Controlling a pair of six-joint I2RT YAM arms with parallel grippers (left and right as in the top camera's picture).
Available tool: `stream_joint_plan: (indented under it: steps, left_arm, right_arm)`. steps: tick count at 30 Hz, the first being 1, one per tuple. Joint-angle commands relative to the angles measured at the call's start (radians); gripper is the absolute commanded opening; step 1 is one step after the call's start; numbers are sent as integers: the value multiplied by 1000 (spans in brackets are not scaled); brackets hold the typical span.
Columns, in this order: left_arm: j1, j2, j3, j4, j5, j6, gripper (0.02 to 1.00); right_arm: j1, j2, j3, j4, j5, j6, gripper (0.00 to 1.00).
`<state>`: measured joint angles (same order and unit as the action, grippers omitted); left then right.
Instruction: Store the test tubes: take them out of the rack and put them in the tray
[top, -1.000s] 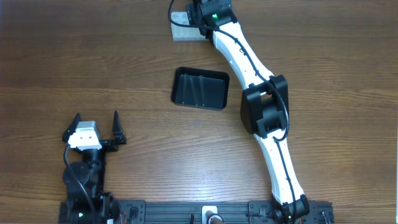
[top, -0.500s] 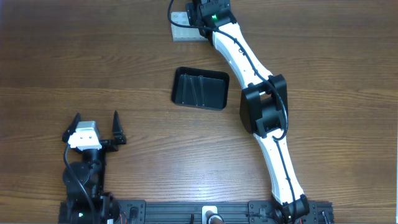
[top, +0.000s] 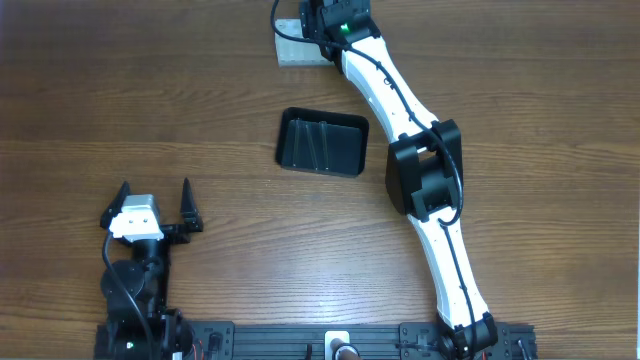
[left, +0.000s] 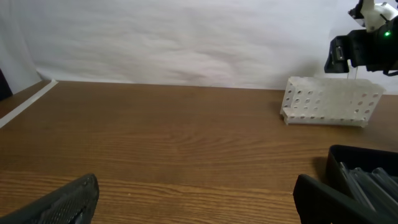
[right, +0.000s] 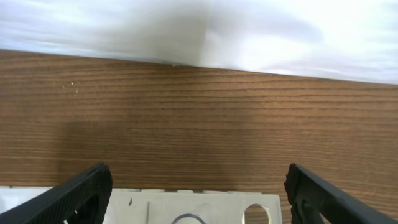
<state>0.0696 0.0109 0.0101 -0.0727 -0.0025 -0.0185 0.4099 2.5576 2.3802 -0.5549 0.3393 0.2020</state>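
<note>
Nothing visibly shifted. Stretched far, the right gripper (right: 199, 198) hangs spread over the rack (right: 155, 208), its wrist view revealing a tube rim (right: 186, 218); left gripper (top: 155, 193) sits near, fingers apart.

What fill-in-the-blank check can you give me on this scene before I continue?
The right gripper hangs over the white perforated plastic rack, its fingers ____.
Clear test tubes lie in the ____ rectangular plastic tray.
The left gripper, fingers spread, holds ____.
Missing words: open; black; nothing.
</note>
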Motion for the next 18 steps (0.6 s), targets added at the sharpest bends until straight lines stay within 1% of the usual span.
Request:
stream_joint_plan:
  steps: [1, 4, 6, 9, 10, 16, 18]
  left_arm:
    - [5, -8, -4, -3, 13, 15, 998]
    - [5, -8, -4, -3, 13, 15, 998]
    - [5, -8, -4, -3, 13, 15, 998]
    - [5, -8, -4, -3, 13, 15, 998]
    - [5, -8, -4, -3, 13, 15, 996]
    - [5, -8, -4, -3, 13, 15, 998]
    - [5, -8, -4, -3, 13, 15, 996]
  right_arm:
    - [-4, 10, 6, 3, -9, 60, 882]
    - [-4, 10, 6, 6, -9, 60, 882]
    - [-5, 10, 6, 6, -9, 63, 847]
    - [-5, 10, 6, 6, -10, 82, 833]
    - [-5, 10, 6, 6, -10, 88, 809]
    - [-5, 10, 6, 6, -9, 90, 595]
    - [-5, 10, 6, 6, -9, 90, 549]
